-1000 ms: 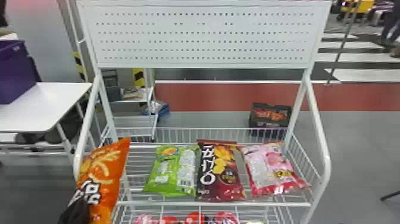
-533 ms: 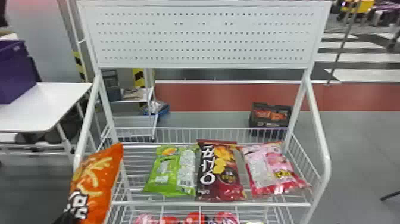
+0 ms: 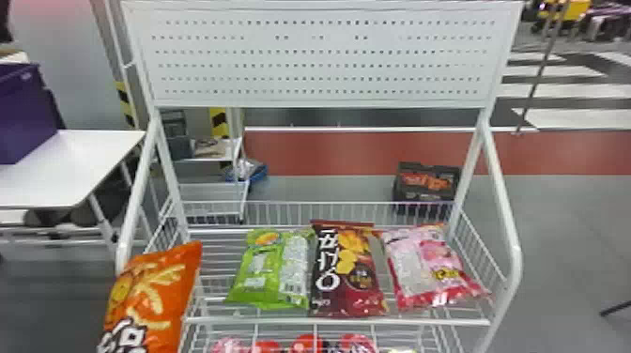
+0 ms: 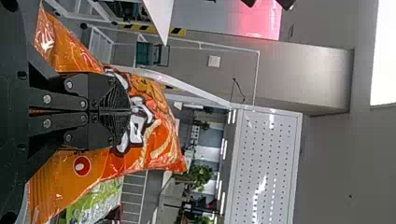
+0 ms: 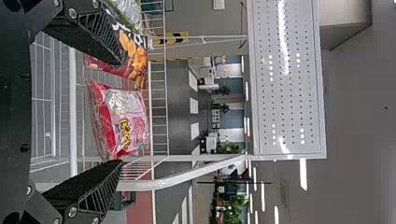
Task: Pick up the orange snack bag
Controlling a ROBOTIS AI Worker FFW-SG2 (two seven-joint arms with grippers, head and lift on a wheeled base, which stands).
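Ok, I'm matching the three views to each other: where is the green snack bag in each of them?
Head view: the green snack bag lies immediately left of the dark red bag.
Left wrist view: part of it shows from behind the orange snack bag, which the left tool holds.
Right wrist view: a piece of it shows beside the dark red bag.
Shared landmark: the white perforated panel.
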